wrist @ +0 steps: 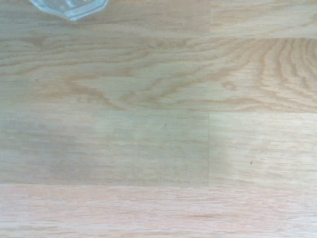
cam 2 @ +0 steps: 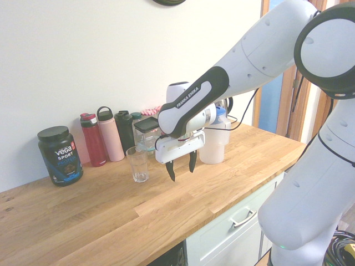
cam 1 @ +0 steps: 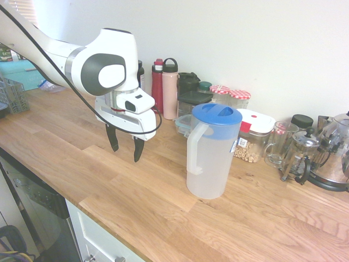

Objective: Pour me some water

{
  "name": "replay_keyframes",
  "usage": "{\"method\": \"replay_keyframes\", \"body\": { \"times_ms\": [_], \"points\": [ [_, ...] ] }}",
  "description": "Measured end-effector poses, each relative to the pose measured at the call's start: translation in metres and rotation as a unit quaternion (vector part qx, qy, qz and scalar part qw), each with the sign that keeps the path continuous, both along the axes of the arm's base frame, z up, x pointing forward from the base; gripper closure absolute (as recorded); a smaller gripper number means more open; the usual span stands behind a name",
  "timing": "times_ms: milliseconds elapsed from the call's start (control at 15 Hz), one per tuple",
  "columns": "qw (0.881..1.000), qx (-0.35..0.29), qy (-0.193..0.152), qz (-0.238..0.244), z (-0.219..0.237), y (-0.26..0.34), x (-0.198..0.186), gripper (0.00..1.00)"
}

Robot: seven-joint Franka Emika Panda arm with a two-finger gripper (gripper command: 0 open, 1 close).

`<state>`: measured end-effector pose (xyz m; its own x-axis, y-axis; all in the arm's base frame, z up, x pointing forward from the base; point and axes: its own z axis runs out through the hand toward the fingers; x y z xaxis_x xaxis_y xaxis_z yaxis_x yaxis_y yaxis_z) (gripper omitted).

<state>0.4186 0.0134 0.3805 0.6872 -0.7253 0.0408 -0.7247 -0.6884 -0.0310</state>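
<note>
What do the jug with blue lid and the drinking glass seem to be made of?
The jug looks like plastic with a matte, frosted finish: its body is cloudy white. Its lid seems to be opaque blue plastic. The drinking glass is clear and shiny, with a faceted base in the wrist view; probably glass, though clear plastic is possible.

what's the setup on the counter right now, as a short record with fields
gripper: open, empty, above the counter
jug: upright on the counter, frosted, side handle
lid: blue, on the jug
drinking glass: upright, not under the jug
water: level in the jug cannot be made out
bottles: red and pink, side by side
black tub: beside the red bottle
french press: near the jar of chickpea-like pieces
</note>
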Motion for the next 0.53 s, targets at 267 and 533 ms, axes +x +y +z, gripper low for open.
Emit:
{"method": "replay_keyframes", "body": {
  "times_ms": [267,533],
  "points": [
    [1.000,-0.002,-0.008,-0.002,0.012,-0.003,0.006,0.00],
    [0.999,-0.022,-0.033,-0.018,0.107,-0.022,0.008,0.00]
  ]
}}
